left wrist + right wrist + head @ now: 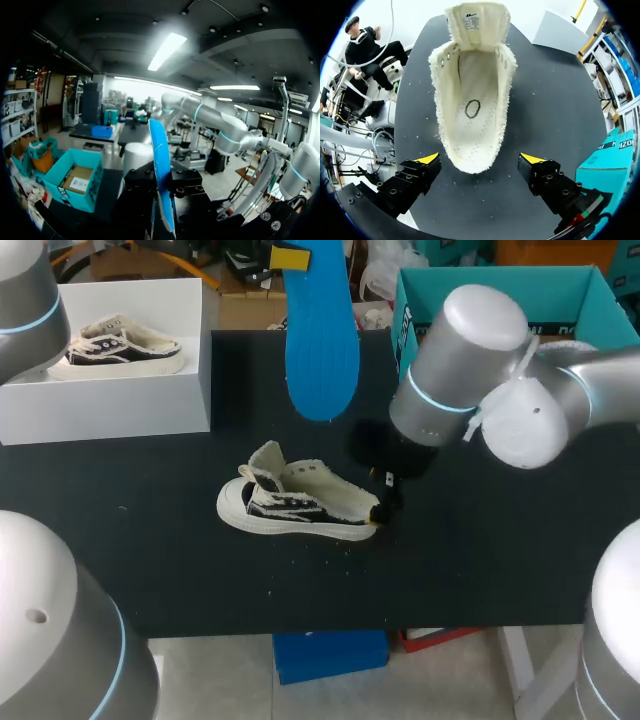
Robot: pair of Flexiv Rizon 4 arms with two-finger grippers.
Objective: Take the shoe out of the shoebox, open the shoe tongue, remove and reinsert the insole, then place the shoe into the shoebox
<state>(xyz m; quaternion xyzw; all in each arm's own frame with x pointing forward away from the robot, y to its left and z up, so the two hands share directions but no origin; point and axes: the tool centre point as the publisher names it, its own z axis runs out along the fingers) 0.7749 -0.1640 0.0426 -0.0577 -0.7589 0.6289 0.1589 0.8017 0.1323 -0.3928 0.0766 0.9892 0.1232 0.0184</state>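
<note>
The shoe [295, 508] stands on its sole near the middle of the black table [500, 570], outside both boxes, toe toward my left side and heel toward my right. Its tongue [477, 22] is folded forward over the toe, so the mouth gapes wide. The right wrist view looks straight into it and shows a bare cream lining with 1 small ring mark.

The blue insole [322, 350] is out of the shoe. The left gripper [290, 257] clamps 1 end of it and holds it raised off the table, above the far edge. In the left wrist view it passes edge-on between that gripper's black finger blocks.

The right gripper [480, 160] sits low at the heel with its 2 yellow-tipped fingers [429, 159] spread wide. They flank the heel, 1 on each side, and neither touches it.

The white shoebox [100, 405] stands at the far left corner, well apart from the shoe, with a second shoe [120, 345] inside. A teal box [500, 285] stands at the far right.
</note>
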